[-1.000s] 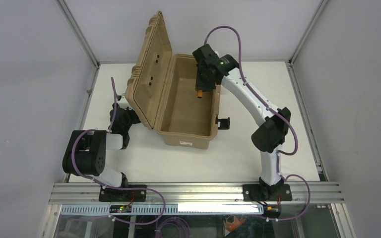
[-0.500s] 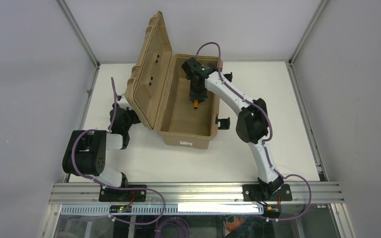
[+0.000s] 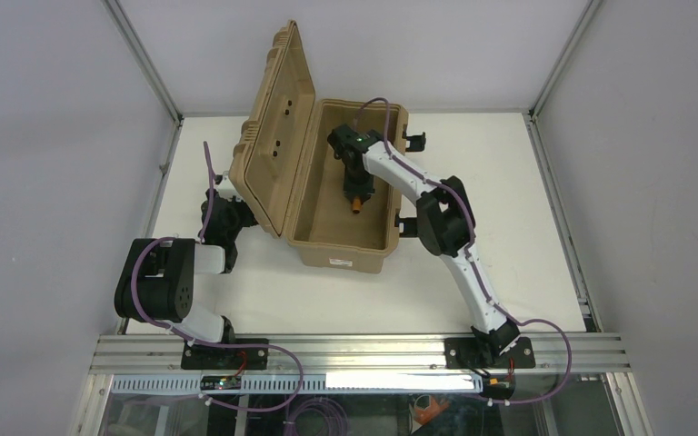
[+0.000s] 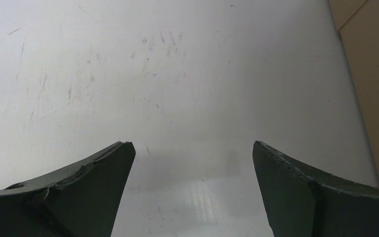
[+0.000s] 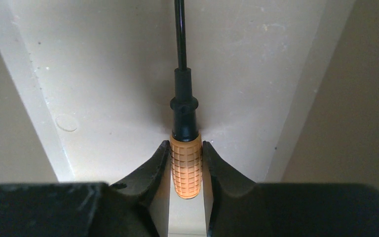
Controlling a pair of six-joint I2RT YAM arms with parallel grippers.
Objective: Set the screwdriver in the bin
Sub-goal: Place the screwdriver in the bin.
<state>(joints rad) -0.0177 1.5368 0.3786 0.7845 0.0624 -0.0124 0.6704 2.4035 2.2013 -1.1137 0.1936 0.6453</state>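
Note:
The bin point(image 3: 341, 257) is a tan case that stands open at the table's middle, with its ribbed lid point(image 3: 277, 136) upright on the left. My right gripper point(image 3: 356, 193) reaches down inside the bin and is shut on the screwdriver point(image 3: 355, 205). In the right wrist view the gripper point(image 5: 186, 144) clamps the orange handle point(image 5: 186, 170), and the black shaft point(image 5: 179, 34) points away over the bin's floor point(image 5: 103, 74). My left gripper point(image 3: 224, 218) sits low, left of the lid. It is open and empty point(image 4: 192, 144) over the white table, with the bin's wall point(image 4: 375, 74) at its right.
Black latches point(image 3: 409, 224) point(image 3: 415, 140) stick out from the bin's right side. Grey walls and metal frame posts enclose the white table point(image 3: 527, 209). The left arm's base and purple cable point(image 3: 159, 291) sit at the near left.
My right gripper has moved left and down into the bin with the screwdriver. The left arm has not moved.

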